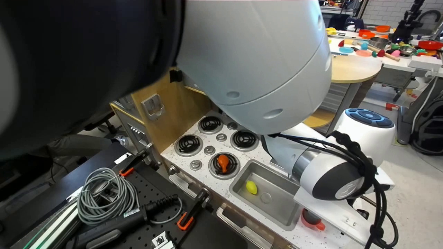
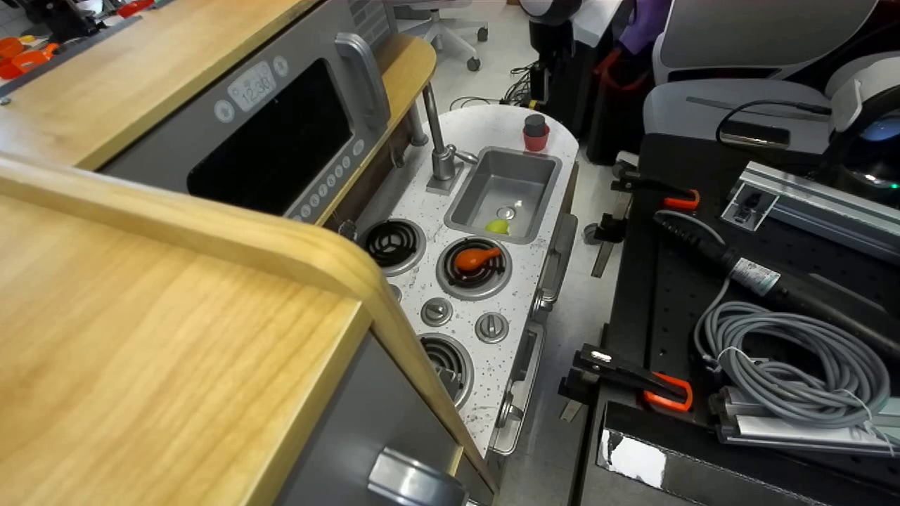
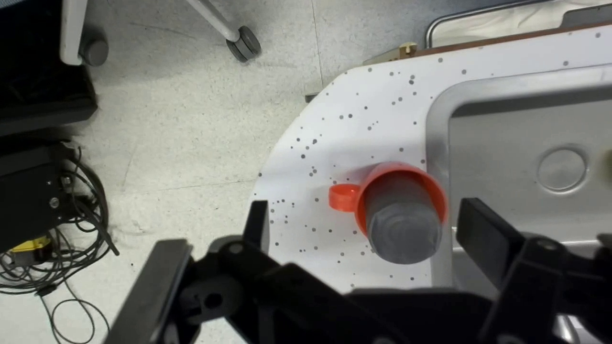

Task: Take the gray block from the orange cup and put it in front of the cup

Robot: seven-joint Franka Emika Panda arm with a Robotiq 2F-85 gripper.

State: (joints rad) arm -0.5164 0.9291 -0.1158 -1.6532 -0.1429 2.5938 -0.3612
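Observation:
The orange cup (image 3: 344, 197) is reddish-orange with a side handle and stands on the speckled white counter beside the sink. It also shows in both exterior views (image 1: 313, 224) (image 2: 536, 143). The gray block (image 3: 404, 229), a dark gray cylinder, stands inside the cup and rises above its rim; it shows in both exterior views (image 1: 310, 217) (image 2: 535, 125). My gripper (image 3: 368, 220) is open and empty in the wrist view. Its fingers appear on either side of the cup and block, touching neither, with the right finger closer. The fingers are not clearly visible in the exterior views.
The sink (image 3: 439, 129) adjoins the cup and holds a yellow-green lemon (image 2: 498, 226). An orange pear-shaped item (image 2: 474, 259) lies on a stove burner. The faucet (image 2: 443, 160) and microwave (image 2: 274, 133) stand along one side of the counter. The counter's rounded edge (image 3: 282, 138) is near the cup.

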